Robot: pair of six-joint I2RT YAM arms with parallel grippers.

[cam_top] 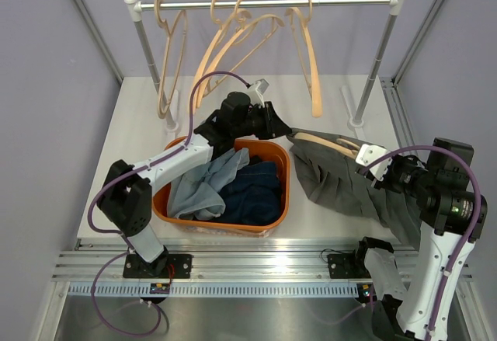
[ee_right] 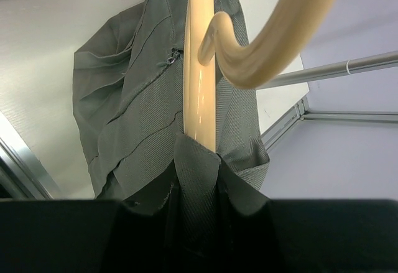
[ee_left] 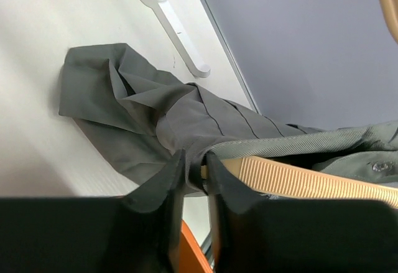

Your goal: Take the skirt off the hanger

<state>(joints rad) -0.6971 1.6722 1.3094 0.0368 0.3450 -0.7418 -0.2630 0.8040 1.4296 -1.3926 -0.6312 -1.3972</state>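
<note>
White table (cam_top: 140,123), clothes rail (cam_top: 264,3) along the back. The grey pleated skirt (cam_top: 334,182) lies right of the orange basket (cam_top: 286,178), not yet off its wooden hanger (cam_top: 326,143). The left gripper (ee_left: 194,175) has its jaws narrowed onto waistband cloth at the hanger's end. The right gripper (ee_right: 198,161) is clamped on the hanger bar with skirt cloth caught in the bite. Risk: pinned cloth could drag the hanger along, or the thin left pinch could slip. Obstacles: the basket rim is just beside the left gripper; spare hangers (cam_top: 311,61) are close by too.

place: robot lab cell | evidence: bare panel walls (cam_top: 46,85), aluminium rails (cam_top: 233,267), garment rack (cam_top: 264,3)
</note>
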